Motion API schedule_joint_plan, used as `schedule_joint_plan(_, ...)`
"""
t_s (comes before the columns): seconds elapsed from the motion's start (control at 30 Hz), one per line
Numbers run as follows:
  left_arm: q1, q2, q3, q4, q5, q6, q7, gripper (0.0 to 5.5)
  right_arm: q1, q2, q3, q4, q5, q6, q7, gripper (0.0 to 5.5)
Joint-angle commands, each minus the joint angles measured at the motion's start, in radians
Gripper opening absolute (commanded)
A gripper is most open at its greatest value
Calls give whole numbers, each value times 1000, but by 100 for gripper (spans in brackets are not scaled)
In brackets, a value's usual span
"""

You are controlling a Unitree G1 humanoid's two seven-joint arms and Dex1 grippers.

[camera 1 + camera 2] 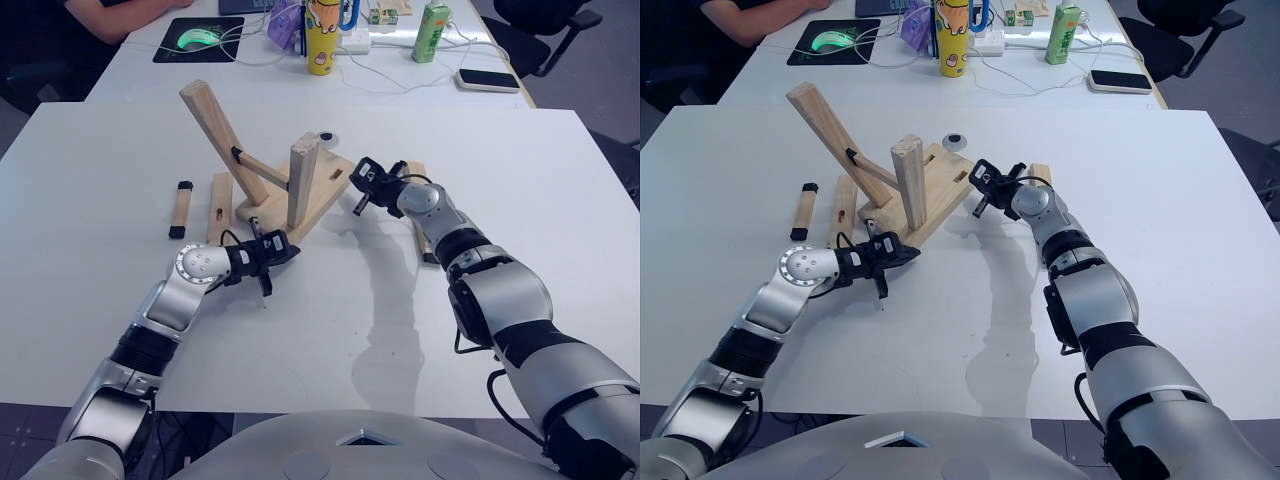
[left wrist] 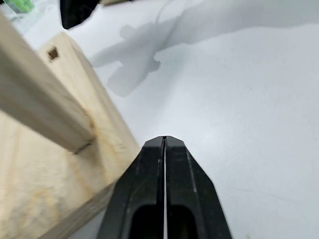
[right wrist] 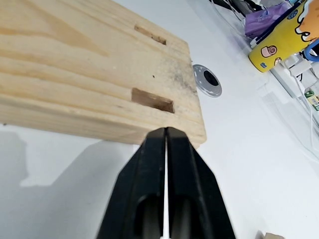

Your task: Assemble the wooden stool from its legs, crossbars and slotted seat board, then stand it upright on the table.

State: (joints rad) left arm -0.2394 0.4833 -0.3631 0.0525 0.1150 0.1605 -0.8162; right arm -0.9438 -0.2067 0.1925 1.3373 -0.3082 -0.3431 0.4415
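Note:
The slotted seat board (image 1: 325,192) lies tilted at the table's middle, with an upright leg (image 1: 302,180) and a long slanted leg (image 1: 220,135) stuck in it, joined by a crossbar (image 1: 262,168). My left gripper (image 1: 285,248) is shut and empty, just before the board's near corner (image 2: 60,164). My right gripper (image 1: 360,180) is also shut and empty, its tip (image 3: 166,132) against the board's right edge, beside an open slot (image 3: 152,99). Two loose pieces (image 1: 180,210) (image 1: 220,207) lie left of the board. Another leg (image 1: 422,235) lies partly under my right arm.
A round grommet (image 1: 326,137) sits in the table behind the board. On the far desk stand a yellow cup (image 1: 322,35) and a green carton (image 1: 430,32), with a phone (image 1: 488,78) and a mouse pad (image 1: 198,40). The white table (image 1: 330,330) is bare in front.

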Motion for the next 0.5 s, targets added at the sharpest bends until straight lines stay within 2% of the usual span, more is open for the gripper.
schedule_joint_plan(0.03, 11, -14, -19, 12, 34, 6, 36, 4, -15, 30, -40, -5, 46, -46, 95, 0)
schedule_joint_plan(0.27, 21, -11, -18, 13, 24, 18, 28, 4, 5, 65, -46, -7, 51, -87, 150, 0)
schedule_joint_plan(0.5, 6, -10, -12, 10, 27, 23, 37, 4, 22, 84, 87, 23, -93, 48, 118, 0)
